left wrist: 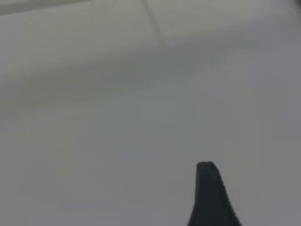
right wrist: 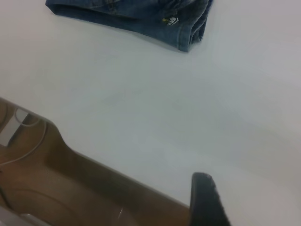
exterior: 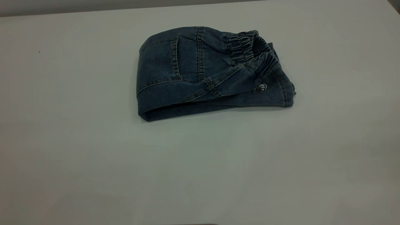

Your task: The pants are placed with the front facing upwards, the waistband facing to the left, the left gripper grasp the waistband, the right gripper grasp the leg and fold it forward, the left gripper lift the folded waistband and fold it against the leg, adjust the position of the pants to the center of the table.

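Nearest to us the table (exterior: 93,175) is a broad, smooth, pale grey sheet, matte and flat. Farther back, past its middle and closer to the far edge than the near one, lie the pants (exterior: 200,73), folded into a thick, rounded denim bundle. Their cloth is dark blue with tan stitching, a seamed back pocket showing on top. The long axis runs along the far edge, the folded end toward the left edge and the waistband (exterior: 253,50) toward the right edge. That band is ruched into many small pleats and stands a little raised and open. Beneath it the leg (exterior: 275,93) pokes out, a small printed figure showing at its hem.

In the left wrist view we see only one black tapered fingertip of the left gripper (left wrist: 209,197) over bare table; we cannot tell whether it is open. In the right wrist view one dark fingertip of the right gripper (right wrist: 204,200) sits near the table's edge, well apart from the pants; again we cannot tell.
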